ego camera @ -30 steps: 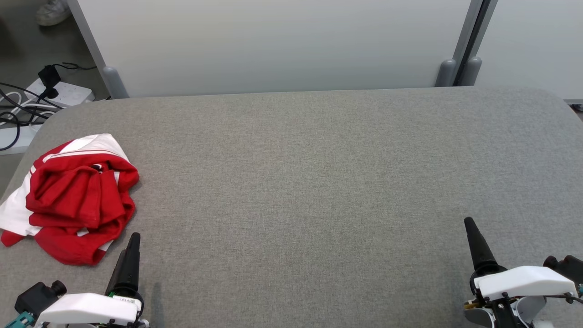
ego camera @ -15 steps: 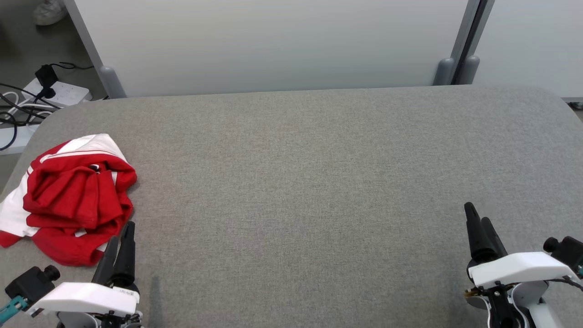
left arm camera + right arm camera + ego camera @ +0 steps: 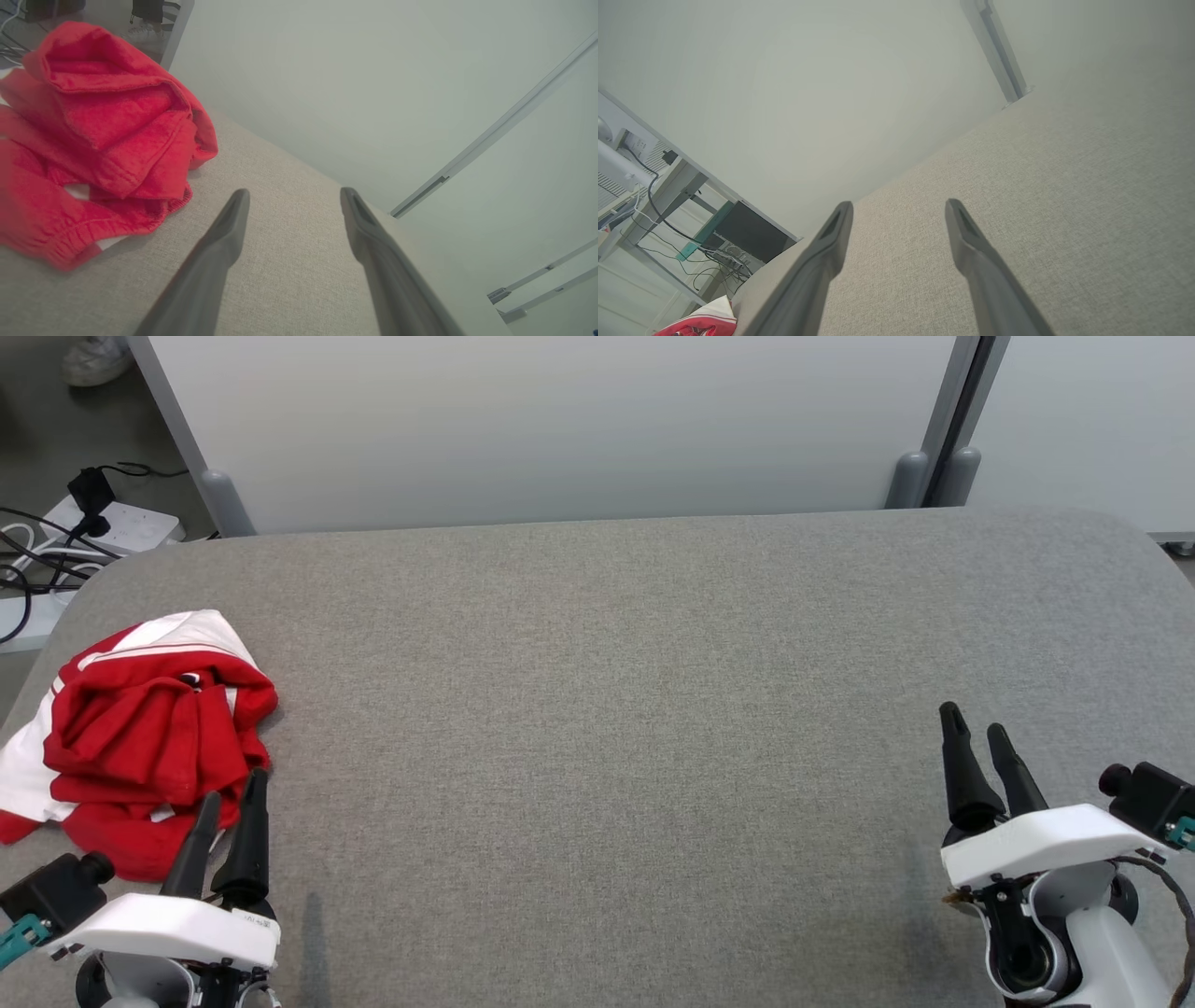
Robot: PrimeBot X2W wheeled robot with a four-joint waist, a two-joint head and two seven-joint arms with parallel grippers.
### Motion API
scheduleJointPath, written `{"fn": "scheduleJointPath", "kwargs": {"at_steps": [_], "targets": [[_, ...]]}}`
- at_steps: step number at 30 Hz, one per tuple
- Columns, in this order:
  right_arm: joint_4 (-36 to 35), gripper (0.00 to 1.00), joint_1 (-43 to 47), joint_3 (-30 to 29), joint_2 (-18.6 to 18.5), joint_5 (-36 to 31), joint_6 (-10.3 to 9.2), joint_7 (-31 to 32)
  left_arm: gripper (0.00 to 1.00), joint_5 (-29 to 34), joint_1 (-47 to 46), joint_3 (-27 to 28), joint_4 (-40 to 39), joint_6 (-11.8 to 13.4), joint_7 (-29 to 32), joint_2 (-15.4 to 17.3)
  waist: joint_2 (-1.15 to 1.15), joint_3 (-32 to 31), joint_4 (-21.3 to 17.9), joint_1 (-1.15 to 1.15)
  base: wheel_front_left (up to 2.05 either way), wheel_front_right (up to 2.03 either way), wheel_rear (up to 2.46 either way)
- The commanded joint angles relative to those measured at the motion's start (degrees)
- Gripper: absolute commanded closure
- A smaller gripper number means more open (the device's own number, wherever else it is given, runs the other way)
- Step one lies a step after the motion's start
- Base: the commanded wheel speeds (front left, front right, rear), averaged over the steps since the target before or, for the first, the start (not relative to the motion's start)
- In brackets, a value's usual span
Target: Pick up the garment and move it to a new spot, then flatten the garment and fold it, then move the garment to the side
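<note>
A crumpled red and white garment (image 3: 140,737) lies in a heap near the left edge of the grey table (image 3: 607,709). My left gripper (image 3: 231,788) stands open at the heap's near right corner, one finger over the red hem, holding nothing. The left wrist view has the garment (image 3: 93,130) to the left of my open left gripper (image 3: 294,196), whose fingers frame bare table. Far across the table, at the lower right, my right gripper (image 3: 971,721) is open and empty. In the right wrist view my right gripper (image 3: 899,207) frames bare table, with a bit of the garment (image 3: 700,322) at the lower left corner.
A pale partition wall (image 3: 560,429) runs along the table's far edge. Off the table's far left corner a power strip with cables (image 3: 103,523) lies on the floor, and a shoe (image 3: 93,359) shows at the top left. The table's left edge passes close to the garment.
Both grippers have moved forward across the table. The left one has come up to the garment's near right corner. The garment lies as before.
</note>
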Motion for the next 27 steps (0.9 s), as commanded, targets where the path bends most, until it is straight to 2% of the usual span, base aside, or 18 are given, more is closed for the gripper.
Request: {"fn": "scheduleJointPath", "kwargs": {"at_steps": [1, 19, 27], "targets": [[-1.01, 0.00, -3.38, 0.86, -0.45, -1.98, 0.30, -1.09, 0.00, 1.81, -4.20, 1.04, -1.26, -0.04, -0.70, 2.02, 0.00, 0.02, 0.02, -0.01, 0.00, 0.00, 0.00], [0.08, 0.00, -6.67, 3.49, -0.73, -16.04, 0.35, -4.28, 0.00, 14.59, -5.96, 1.77, 0.53, -0.05, -3.89, 3.15, 0.00, 0.07, -0.14, -0.01, 0.00, 0.00, 0.00], [0.67, 0.00, -8.34, 3.60, -0.85, -22.05, 0.37, -5.62, 0.00, 22.20, -7.30, 1.92, 1.37, -0.05, -5.23, 4.16, 0.00, 0.00, -0.44, -0.01, 0.00, 0.00, 0.00]]}}
